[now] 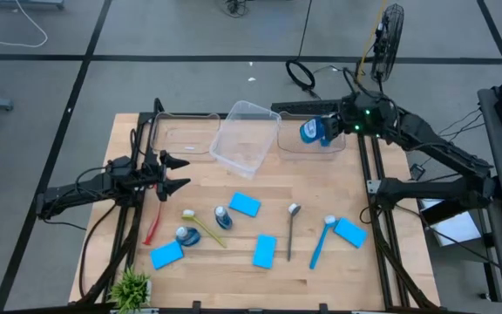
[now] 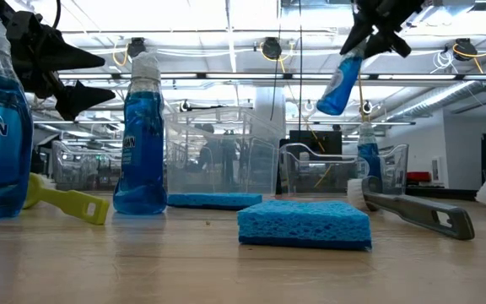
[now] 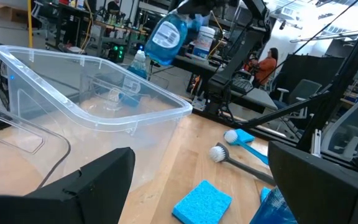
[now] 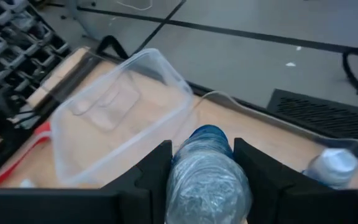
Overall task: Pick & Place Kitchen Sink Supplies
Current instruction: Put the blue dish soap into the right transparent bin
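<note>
- Wooden bench carries most supplies, so the sorting looks barely begun.
- Clear bins sit at 12 o'clock: the middle bin tilted, the right bin with one bottle inside.
- Right gripper, at 1 o'clock, is clamped on a blue bottle above the right bin.
- Left gripper waits at 9 o'clock, fingers apart.
- Left to move: four sponges, two bottles, the brushes and spoon.
</note>
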Tool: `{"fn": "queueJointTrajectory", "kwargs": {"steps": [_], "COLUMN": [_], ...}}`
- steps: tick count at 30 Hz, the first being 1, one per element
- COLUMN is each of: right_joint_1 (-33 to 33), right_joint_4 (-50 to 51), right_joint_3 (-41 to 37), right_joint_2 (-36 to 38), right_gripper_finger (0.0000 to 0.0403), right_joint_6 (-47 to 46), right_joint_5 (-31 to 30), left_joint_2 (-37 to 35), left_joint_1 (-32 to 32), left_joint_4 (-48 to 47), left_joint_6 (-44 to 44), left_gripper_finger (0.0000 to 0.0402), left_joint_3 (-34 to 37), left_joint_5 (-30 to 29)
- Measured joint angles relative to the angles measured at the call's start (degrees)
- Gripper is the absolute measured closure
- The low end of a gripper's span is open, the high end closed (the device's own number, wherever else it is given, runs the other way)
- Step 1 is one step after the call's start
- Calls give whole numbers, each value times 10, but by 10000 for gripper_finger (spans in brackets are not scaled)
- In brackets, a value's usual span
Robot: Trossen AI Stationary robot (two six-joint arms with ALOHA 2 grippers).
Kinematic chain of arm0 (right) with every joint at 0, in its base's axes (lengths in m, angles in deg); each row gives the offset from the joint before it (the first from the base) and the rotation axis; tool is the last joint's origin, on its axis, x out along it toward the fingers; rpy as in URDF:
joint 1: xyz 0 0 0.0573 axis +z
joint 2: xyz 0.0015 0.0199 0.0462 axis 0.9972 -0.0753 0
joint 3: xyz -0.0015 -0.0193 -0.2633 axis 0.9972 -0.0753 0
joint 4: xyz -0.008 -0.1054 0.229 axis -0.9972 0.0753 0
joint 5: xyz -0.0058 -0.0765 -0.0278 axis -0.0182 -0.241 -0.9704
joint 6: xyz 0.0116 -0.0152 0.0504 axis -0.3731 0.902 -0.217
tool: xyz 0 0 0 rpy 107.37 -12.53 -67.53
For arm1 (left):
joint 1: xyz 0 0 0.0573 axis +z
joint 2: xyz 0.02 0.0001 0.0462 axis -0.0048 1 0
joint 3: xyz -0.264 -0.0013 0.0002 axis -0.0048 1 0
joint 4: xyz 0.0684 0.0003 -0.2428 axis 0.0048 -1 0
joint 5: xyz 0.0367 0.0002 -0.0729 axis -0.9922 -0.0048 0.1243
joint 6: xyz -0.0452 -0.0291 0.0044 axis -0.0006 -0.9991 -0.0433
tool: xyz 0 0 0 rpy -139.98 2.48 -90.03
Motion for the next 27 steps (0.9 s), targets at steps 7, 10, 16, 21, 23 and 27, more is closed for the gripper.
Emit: {"fn": "queueJointTrajectory", "kwargs": {"steps": [7, 10, 16, 21, 23, 27], "right_joint_1": [-17, -20, -20, -24, -24, -24], "right_joint_4": [0, 0, 0, 0, 0, 2], "right_joint_3": [0, 0, 0, 0, 0, 0], "right_joint_2": [-47, -69, -103, -121, -129, -152], "right_gripper_finger": [266, 266, 266, 266, 266, 266], "right_joint_6": [39, 55, 83, 97, 103, 112], "right_joint_5": [0, 0, -19, -45, -51, -74], "left_joint_2": [0, 0, 0, 0, 0, 0], "left_joint_1": [0, 0, 0, 0, 0, 0], "left_joint_4": [0, 0, 0, 0, 0, 0], "left_joint_6": [0, 0, 0, 0, 0, 0], "left_gripper_finger": [36, 36, 36, 36, 36, 36], "left_joint_3": [0, 0, 0, 0, 0, 0], "left_joint_5": [0, 0, 0, 0, 0, -5]}}
